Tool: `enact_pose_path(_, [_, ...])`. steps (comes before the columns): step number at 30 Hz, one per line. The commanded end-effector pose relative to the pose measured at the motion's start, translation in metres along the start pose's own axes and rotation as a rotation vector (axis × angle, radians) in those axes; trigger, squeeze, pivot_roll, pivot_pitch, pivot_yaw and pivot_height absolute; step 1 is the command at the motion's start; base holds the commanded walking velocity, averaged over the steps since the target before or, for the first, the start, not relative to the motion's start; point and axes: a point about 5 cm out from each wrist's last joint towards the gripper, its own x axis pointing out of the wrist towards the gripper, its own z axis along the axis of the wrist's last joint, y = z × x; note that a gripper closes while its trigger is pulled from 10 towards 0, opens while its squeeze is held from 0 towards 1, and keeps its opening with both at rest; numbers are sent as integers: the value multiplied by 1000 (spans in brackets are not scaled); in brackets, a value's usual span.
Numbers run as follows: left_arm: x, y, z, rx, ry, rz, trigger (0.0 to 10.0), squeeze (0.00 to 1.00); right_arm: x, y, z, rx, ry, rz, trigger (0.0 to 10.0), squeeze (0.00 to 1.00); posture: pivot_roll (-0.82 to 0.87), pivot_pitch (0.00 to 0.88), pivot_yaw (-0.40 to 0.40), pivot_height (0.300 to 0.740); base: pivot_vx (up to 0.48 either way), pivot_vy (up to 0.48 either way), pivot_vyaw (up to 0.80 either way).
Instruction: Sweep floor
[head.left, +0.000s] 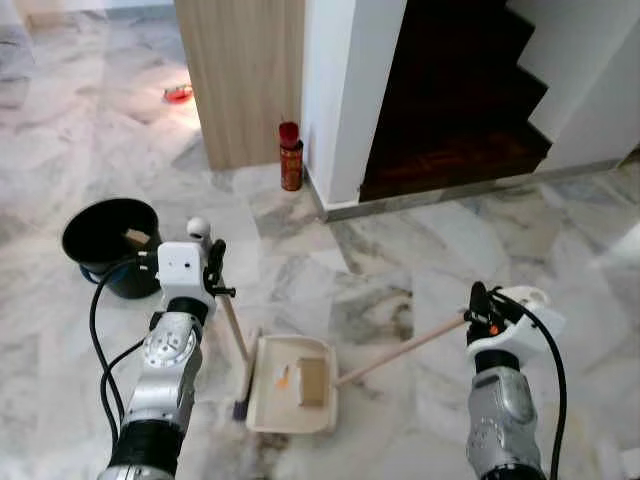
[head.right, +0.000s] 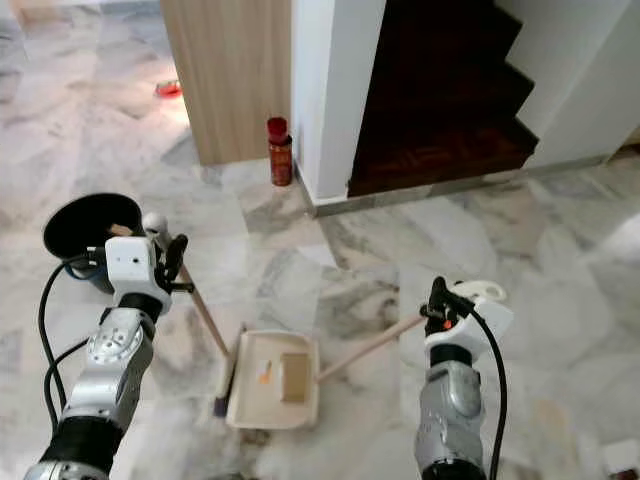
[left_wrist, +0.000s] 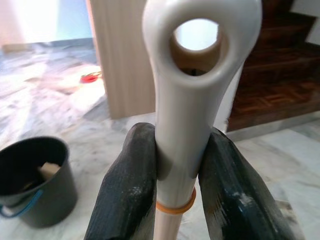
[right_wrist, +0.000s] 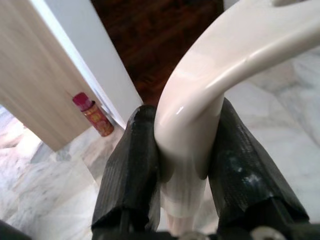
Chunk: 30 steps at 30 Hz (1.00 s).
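Left eye view: dustpan (head.left: 293, 396) handle slants toward right gripper (head.left: 484, 312).

The floor (head.left: 420, 250) is grey-white veined marble. The dustpan (head.left: 293, 398) is cream with a pale wooden handle (head.left: 400, 350). The bucket (head.left: 112, 245) is black. The can (head.left: 291, 156) is red. The stairs (head.left: 450, 110) are dark brown.

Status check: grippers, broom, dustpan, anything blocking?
Left gripper shut on broom handle. Right gripper shut on dustpan handle. Dustpan on floor, scraps inside, brush head at its edge. Black bucket ahead-left, path open.
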Motion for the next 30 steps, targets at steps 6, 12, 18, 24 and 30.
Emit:
enact_pose_path(6, [3,-1,12,-5,-52,-10,10000,0,4,3,11,10,-50,13,10000,0,143,108,-63,740,0,367,0])
enact_pose_path(12, [3,-1,12,-2,-52,-8,10000,0,4,3,11,14,-49,15,10000,0,146,106,-62,740,0,366,0])
enact_pose_path(18, [2,-1,12,-3,-53,-13,10000,0,4,3,10,12,-49,14,10000,0,144,92,-57,740,0,368,0])
enact_pose_path(24, [2,-2,12,-2,-52,-19,10000,0,3,3,10,14,-49,14,10000,0,145,82,-55,740,0,368,0])
enact_pose_path(30, [0,-2,11,-4,-50,-25,10000,0,2,1,9,12,-50,8,10000,0,150,66,-54,740,0,368,0])
